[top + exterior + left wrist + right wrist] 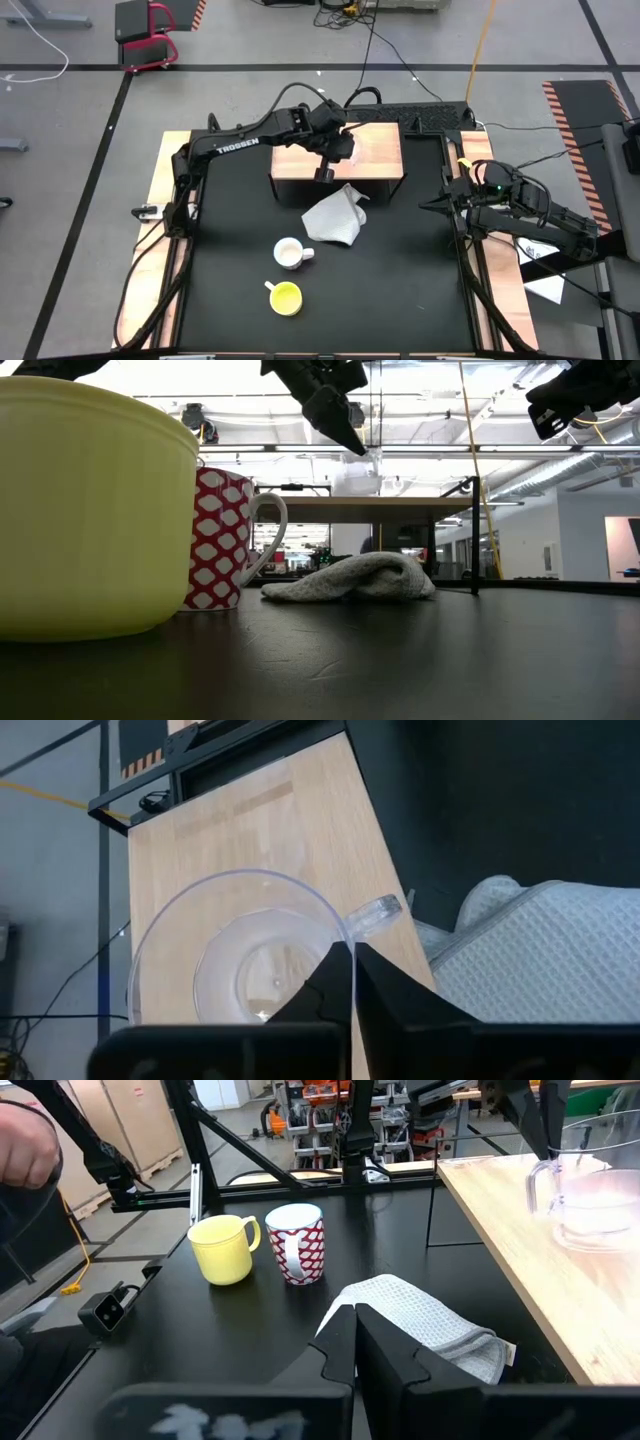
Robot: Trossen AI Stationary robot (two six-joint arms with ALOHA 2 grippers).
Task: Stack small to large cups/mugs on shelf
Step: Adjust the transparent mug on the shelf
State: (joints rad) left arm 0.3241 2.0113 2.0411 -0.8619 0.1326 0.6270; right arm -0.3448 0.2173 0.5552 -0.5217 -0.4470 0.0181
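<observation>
A clear glass cup (240,960) with a small handle (378,910) stands upright on the light-wood shelf (380,145) at the table's far side. My left gripper (351,952) is shut on it from above; the right wrist view also shows the cup (590,1190) on the shelf. On the black table, a white mug with a red pattern (290,253) and a yellow cup (285,297) stand upright on their bases near the front. My right gripper (353,1318) is shut on nothing at the table's right edge. My left gripper pinches the glass cup's rim (335,925) right beside the handle, one finger inside the cup and one outside. The fingers slant down onto it from above. The cup sits upright with its base on the shelf top.
A crumpled grey-white cloth (335,218) lies on the table just in front of the shelf. The black tabletop between the cloth and the two cups is bare. Cables and a power strip run behind the shelf.
</observation>
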